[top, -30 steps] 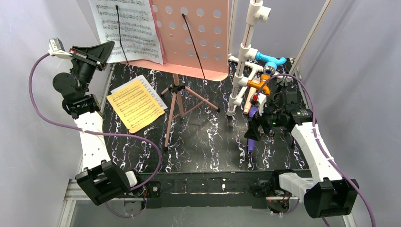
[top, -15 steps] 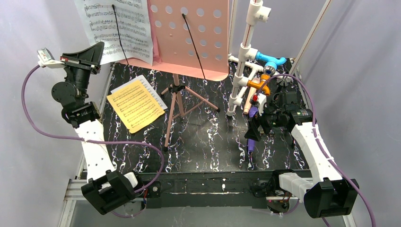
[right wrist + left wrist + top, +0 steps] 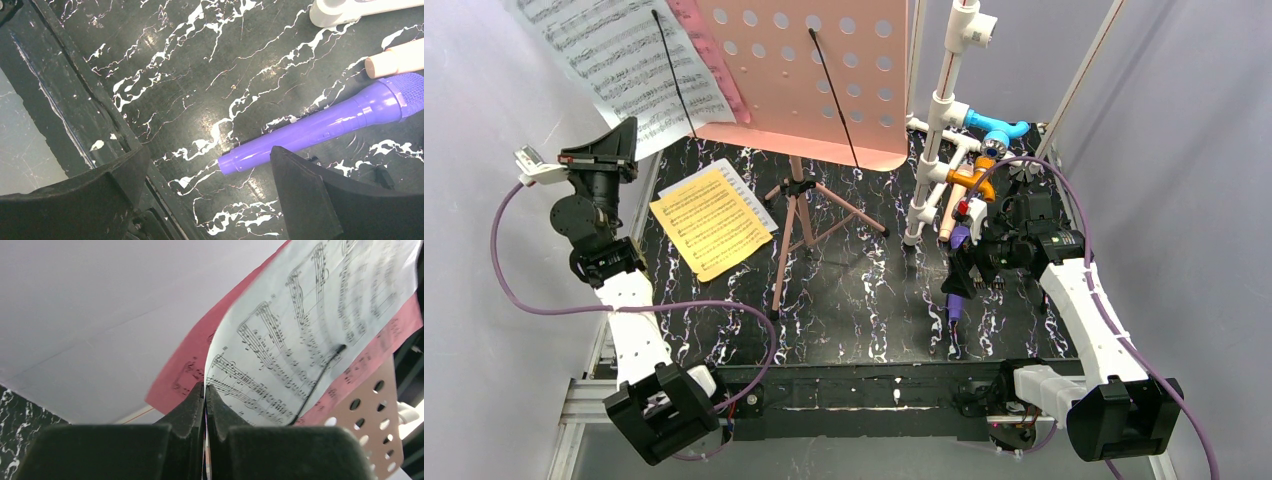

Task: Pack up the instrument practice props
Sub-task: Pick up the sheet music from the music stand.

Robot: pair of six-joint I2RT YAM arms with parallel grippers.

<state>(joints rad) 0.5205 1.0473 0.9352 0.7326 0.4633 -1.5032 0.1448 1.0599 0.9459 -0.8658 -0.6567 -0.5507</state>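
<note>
The left tool [image 3: 205,390] is clenching on the lower corner of a printed music page [image 3: 300,325]; whether the pink folder [image 3: 185,375] just behind the page is also being pinched, I cannot tell. In the overhead view this tool is hanging at about 10 o'clock of the tabletop [image 3: 864,300], with the page fanning up toward 11 o'clock. A black wire arm [image 3: 679,75] is lying across the page and, by my judgement, will be resisting the pull.

The right tool [image 3: 209,155] is standing released, hovering at 3 o'clock with its jaws spread either side of the purple microphone [image 3: 320,125]'s handle end and touching nothing. The beige microphone [image 3: 395,60] is lying just beside the purple one's head.

Packing is looking barely begun. The sheet-music holder [image 3: 824,80] is standing unfolded at 12 o'clock on its tripod legs [image 3: 799,230], a yellow page [image 3: 709,220] is resting on another sheet at 9 o'clock, and both microphones are lying loose.

The white pipe frame [image 3: 944,110] is rising at 1 o'clock, crowding the microphones and likely narrowing the right arm's approach.
</note>
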